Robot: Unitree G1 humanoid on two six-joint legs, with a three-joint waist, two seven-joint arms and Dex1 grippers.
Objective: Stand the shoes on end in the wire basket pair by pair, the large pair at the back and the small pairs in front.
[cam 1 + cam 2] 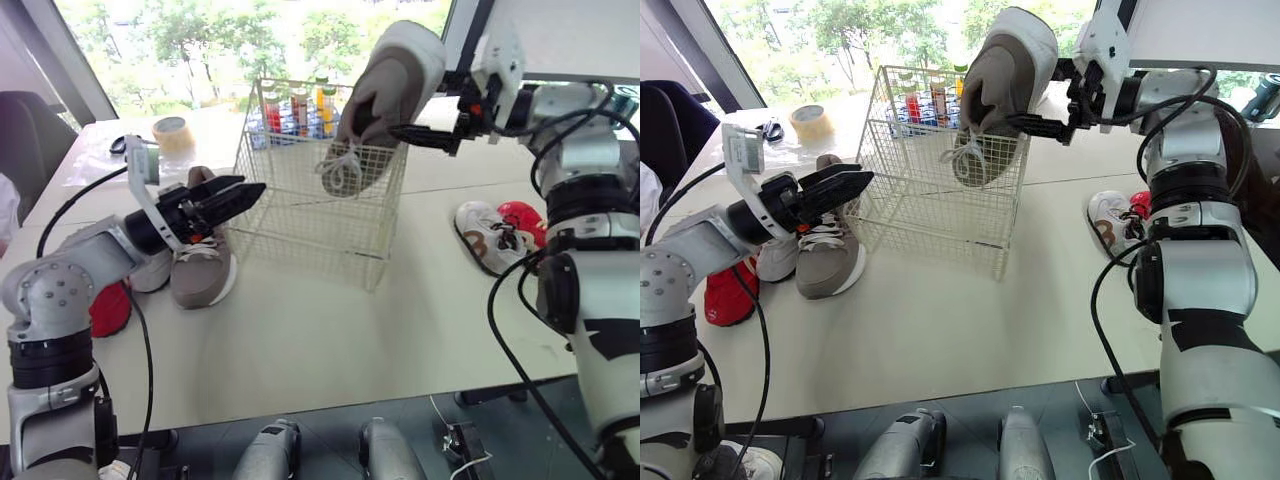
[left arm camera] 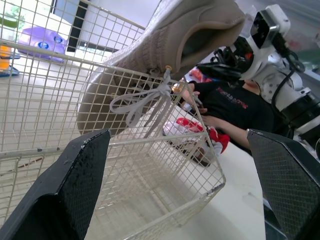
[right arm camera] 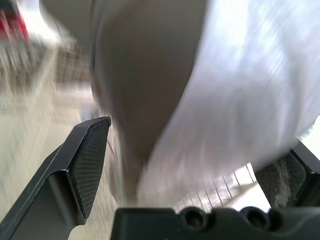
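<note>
My right gripper point(image 1: 392, 128) is shut on a large beige shoe point(image 1: 385, 95), held toe down over the back right part of the wire basket point(image 1: 300, 215), its toe and laces dipping inside. The right wrist view shows the shoe point(image 3: 175, 75) between the fingers point(image 3: 85, 165). My left gripper point(image 1: 245, 193) hovers open at the basket's left side, just above the matching beige shoe point(image 1: 203, 272) lying on the table. Through its wide-apart fingers point(image 2: 80, 185) I see the basket point(image 2: 150, 170) and the hanging shoe point(image 2: 170, 45). A small white shoe point(image 1: 150, 272) and a red one point(image 1: 110, 310) lie beside the left shoe.
Small white and red shoes point(image 1: 495, 235) lie on the table right of the basket. Coloured bottles point(image 1: 300, 105) stand behind the basket, and a tape roll point(image 1: 172, 133) sits at back left. A person in a black shirt point(image 2: 225, 105) is beyond the table.
</note>
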